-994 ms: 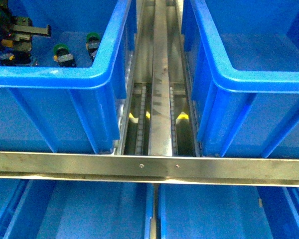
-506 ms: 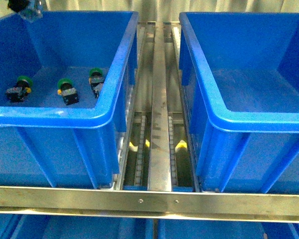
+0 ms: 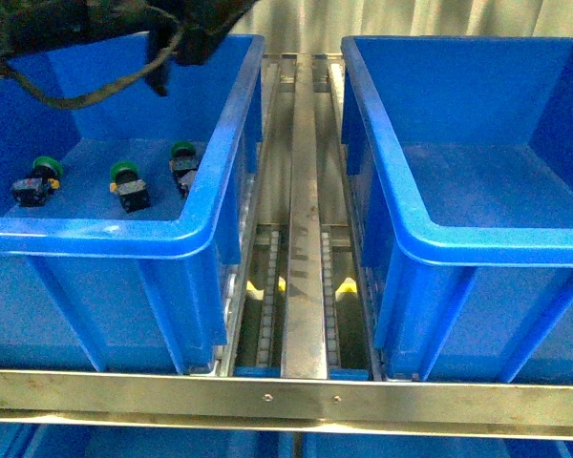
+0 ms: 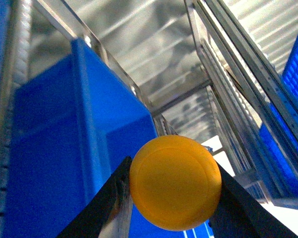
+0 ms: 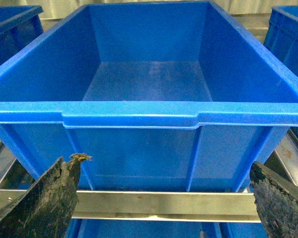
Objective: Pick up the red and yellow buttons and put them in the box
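At 9 o'clock in the front view, three green-capped switches [image 3: 129, 186] lie in the left blue bin [image 3: 95, 234]. At 11 o'clock, a dark cabled shape, probably the left arm [image 3: 95, 19], hangs over it. The left gripper [image 4: 174, 198] clamps the yellow button [image 4: 175, 182]. At 3 o'clock, the right gripper [image 5: 166, 163] faces the right blue bin [image 3: 477, 248], jaws spread wide.

Steel rack [image 3: 286, 396] with a flat crossbar along the near edge, a central rail [image 3: 306, 239] running away from it, roller tracks [image 3: 267, 305] on either side. Standing on it side by side, apart across the rail: left blue bin [image 3: 105, 234], right blue bin [image 3: 477, 248].
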You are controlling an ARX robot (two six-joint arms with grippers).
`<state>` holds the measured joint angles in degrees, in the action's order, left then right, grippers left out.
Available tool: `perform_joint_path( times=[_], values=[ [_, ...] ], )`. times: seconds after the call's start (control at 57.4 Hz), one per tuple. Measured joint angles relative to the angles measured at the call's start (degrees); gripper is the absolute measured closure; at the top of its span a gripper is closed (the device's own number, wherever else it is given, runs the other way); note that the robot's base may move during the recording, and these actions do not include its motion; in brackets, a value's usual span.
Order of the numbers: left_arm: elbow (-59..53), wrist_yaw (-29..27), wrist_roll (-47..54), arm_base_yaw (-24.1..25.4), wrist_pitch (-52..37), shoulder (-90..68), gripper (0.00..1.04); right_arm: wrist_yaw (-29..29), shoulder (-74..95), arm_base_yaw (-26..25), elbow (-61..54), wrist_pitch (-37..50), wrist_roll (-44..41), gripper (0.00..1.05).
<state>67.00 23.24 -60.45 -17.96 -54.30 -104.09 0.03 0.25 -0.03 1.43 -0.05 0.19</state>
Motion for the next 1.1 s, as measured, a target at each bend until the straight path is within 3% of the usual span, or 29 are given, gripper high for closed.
perform_joint_path(
  times=[0.314,0.645,0.75,0.802,0.907,0.994,1.099],
  values=[
    [3.1,8.3,0.7,-9.0,2.6,-1.3,0.72,0.0,0.0,0.0,0.0,0.0,0.0,0.06],
    [2.3,8.7,4.9,-11.5,6.8,1.0,0.72,0.0,0.0,0.0,0.0,0.0,0.0,0.06],
    [2.0,8.5,5.6,-11.7,7.1,1.3,0.72,9.3,8.3,0.8,0.8,12.5,0.8,0.06],
    [1.9,8.4,5.8,-11.8,7.4,1.4,0.72,7.9,16.4,0.2,3.1,22.9,-2.6,0.06],
    [1.8,8.3,6.8,-12.0,8.3,1.4,0.72,-1.5,30.5,-0.5,11.4,37.4,-10.0,0.06],
    [1.4,8.3,7.0,-12.0,8.2,1.4,0.72,-7.1,36.3,-2.1,18.4,37.5,-9.3,0.06],
    [1.3,7.6,6.9,-11.6,7.0,1.4,0.72,-7.6,41.1,-4.6,24.9,36.2,1.5,0.06]
  ],
)
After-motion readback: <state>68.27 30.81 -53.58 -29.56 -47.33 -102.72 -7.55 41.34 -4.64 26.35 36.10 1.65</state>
